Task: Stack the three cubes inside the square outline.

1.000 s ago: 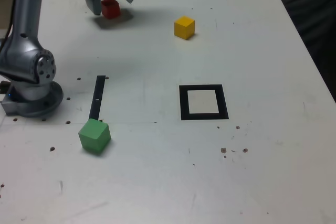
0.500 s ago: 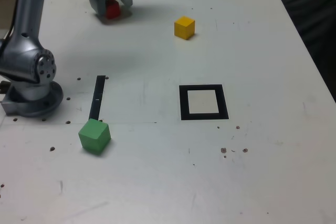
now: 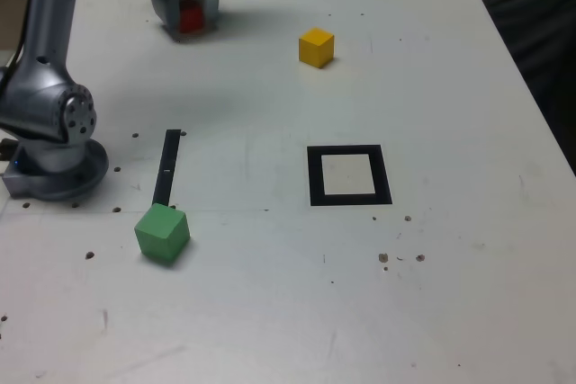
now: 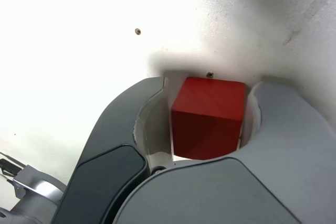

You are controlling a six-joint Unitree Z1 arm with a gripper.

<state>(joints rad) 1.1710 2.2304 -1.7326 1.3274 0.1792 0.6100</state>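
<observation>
- The gripper (image 3: pixel 189 17) stands at the upper left of the exterior view, its top cut off by the frame edge, so the wrist and most of the forearm are out of sight there
- Its two grey fingers (image 3: pixel 165 2) curve down on either side of the red cube (image 3: pixel 190 15), which shows only as a narrow red patch between them; the cube's sides are covered
- In the wrist view the red cube (image 4: pixel 209 116) sits between the inner faces of the jaws, its lower part hidden behind the gripper body (image 4: pixel 210 192)
- The jaws are drawn in close around the cube; one pad looks to be against it, a thin pale gap shows on the other side, so I cannot tell whether it is truly pinched
- The cube looks to rest on the white table (image 3: pixel 450 294), in the gripper's shadow
- The yellow cube (image 3: pixel 316 47) sits alone in the upper middle of the exterior view, well apart from the gripper
- The green cube (image 3: pixel 162 233) lies at lower left, just below the end of a thin black strip (image 3: pixel 167 166)
- The square outline (image 3: pixel 348 174) is right of centre, its white middle bare
- The arm's base (image 3: pixel 54 146) fills the left edge, partly cut off
- Dark shapes at the upper right corner are too cropped to make out
</observation>
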